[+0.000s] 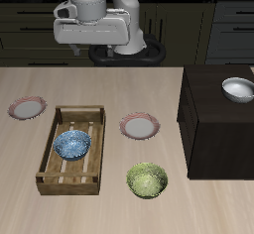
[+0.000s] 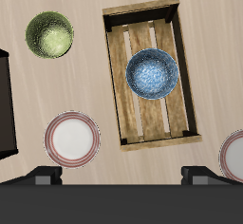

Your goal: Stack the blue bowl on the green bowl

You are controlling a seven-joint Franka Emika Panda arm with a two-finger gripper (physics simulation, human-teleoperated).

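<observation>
Claw [image 2: 121, 175] high above table, blue bowl [image 2: 152, 73] in wooden crate [image 2: 117, 65]

Worktop [image 1: 109, 213] was light wood. Directly on it: wooden crate [image 1: 71, 147], green bowl [image 1: 147, 180] near front edge, two pink-rimmed plates [image 1: 139, 127] [image 1: 27, 107], dark cabinet [image 1: 216, 129].

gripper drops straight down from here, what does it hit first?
Probably the wooden crate, on its side wall nearest the pink-rimmed plate. Depth is unclear, but the gripper points down, with the blue bowl off that line.
</observation>
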